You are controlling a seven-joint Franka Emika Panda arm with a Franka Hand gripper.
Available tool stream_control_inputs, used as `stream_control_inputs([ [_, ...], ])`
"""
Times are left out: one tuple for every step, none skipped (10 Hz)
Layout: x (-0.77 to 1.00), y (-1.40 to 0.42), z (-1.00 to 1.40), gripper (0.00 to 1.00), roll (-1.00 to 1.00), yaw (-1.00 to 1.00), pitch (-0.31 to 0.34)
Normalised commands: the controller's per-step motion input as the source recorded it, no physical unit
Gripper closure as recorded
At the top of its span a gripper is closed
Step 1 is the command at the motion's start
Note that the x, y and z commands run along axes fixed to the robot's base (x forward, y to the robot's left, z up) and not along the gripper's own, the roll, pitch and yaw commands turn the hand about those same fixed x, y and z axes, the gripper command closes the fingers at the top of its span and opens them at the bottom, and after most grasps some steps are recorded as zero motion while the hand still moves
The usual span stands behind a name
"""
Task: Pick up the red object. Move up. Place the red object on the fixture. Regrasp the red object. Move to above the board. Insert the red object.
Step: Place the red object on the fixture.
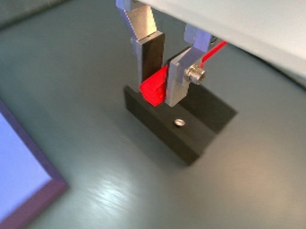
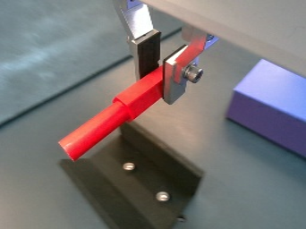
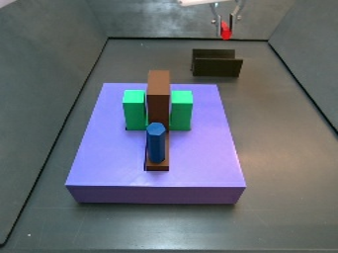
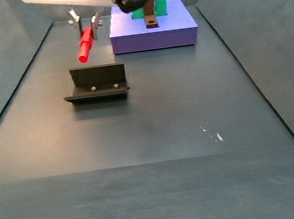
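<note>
Dark grey floor (image 4: 153,131) runs under everything, walled by grey panels. My gripper (image 2: 162,67) hangs in the air above it, its jaws clenched on the red object (image 2: 114,118). In both wrist views the flat silver fingers (image 1: 180,79) with their dark pads press the peg from either side near one of its ends, and most of its length sticks out free beyond them.

Seen close in a wrist view, the red object is a bright, smooth, slim peg: a thicker squared section sits between my fingers, then it steps down to a round shaft ending in a flat face. In a side view (image 4: 86,43) it lies about level, its free end pointing toward the camera, clear of all else. In a side view from the other end (image 3: 226,27) only a small red sliver shows under my gripper (image 3: 224,22).

Just below my gripper stands the fixture (image 1: 182,116), a small dark bracket with a low open front; the peg is above it and apart from it. Screw heads show on its base in a wrist view (image 2: 143,183) and in a side view (image 4: 97,83).

Farther off from my gripper lies the board (image 3: 119,163), a large flat purple block. On it stand two green blocks (image 3: 134,109), a tall brown bar (image 3: 158,94) between them, and a blue peg (image 3: 156,143) upright at the bar's far end from me.
</note>
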Motion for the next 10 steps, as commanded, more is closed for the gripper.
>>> stream_control_inputs([
  [0.07,-0.33,0.08,1.0,-0.71,-0.4,0.906],
  [0.04,-0.27,0.28,1.0,-0.93,-0.41,0.477],
  [0.0,0.42,0.05,1.0,-0.97,-0.05,0.071],
  [0.0,0.09,0.0,1.0,-0.08,-0.08,0.0],
  [0.17,0.23,0.0,1.0,-1.0,-0.25,-0.006],
  [0.23,0.07,0.14,1.0,-1.0,-0.29,-0.214],
  [0.21,0.06,0.14,1.0,-1.0,-0.29,-0.191],
  [0.14,0.11,0.15,1.0,-1.0,-0.2,-0.031],
  [0.38,0.28,0.0,1.0,-1.0,0.01,0.223],
  [0.38,0.26,0.0,1.0,-1.0,0.03,0.286],
])
